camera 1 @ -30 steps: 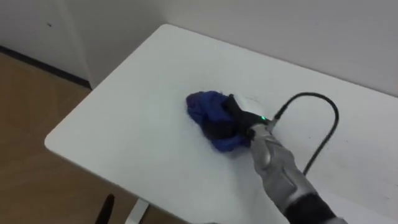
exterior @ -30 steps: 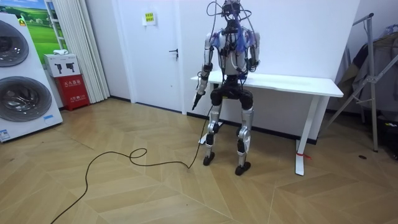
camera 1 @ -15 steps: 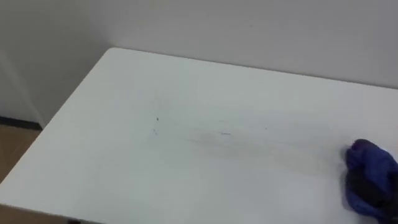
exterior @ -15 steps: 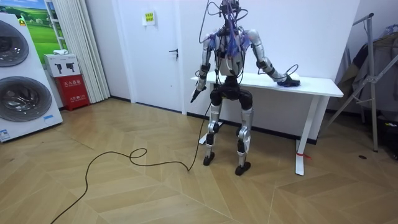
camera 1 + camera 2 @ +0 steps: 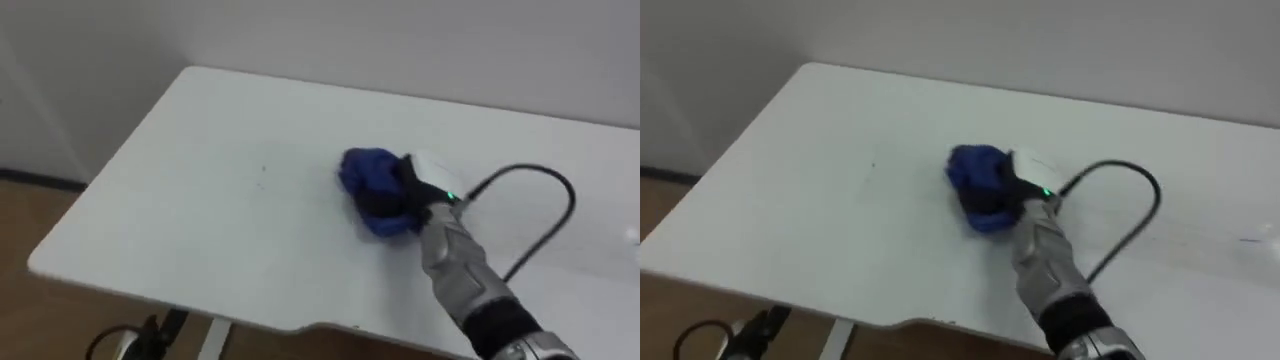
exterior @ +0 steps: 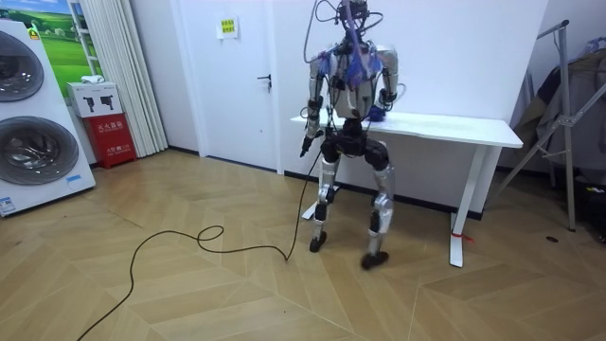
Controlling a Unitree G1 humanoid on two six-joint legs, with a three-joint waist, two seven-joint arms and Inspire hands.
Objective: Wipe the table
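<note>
The right hand [image 5: 405, 195] rests on the table [image 5: 200, 220] with its dark fingers curled into a bunched blue cloth [image 5: 368, 172], gripping it and holding it down on the white top. Its forearm comes in from 5 o'clock, and the cloth bulges out of the hand toward 10 o'clock. Cloth and hand sit a little to the 9 o'clock side of the middle of the tabletop, well back from the near edge and from the far edge at 12 o'clock. A tiny dark speck [image 5: 263, 168] marks the surface at 9 o'clock of the cloth, apart from it. The table's rounded far corner lies at 11 o'clock, with the pale wall [image 5: 400, 40] just behind the far edge. Wooden floor [image 5: 40, 320] shows past the table's side edge at 8 o'clock, and a white table leg [image 5: 218, 338] shows below the near edge at 7 o'clock.

In the room view the robot stands close against the table's end at the room view's left, its body turned to the table and its right arm reaching onto the top. The left hand [image 6: 305, 146] hangs beside the hip, off the table; it is open. A white door [image 6: 237, 85] is at 9 o'clock of the robot, and a washing machine [image 6: 28, 152] stands further out the same way.
</note>
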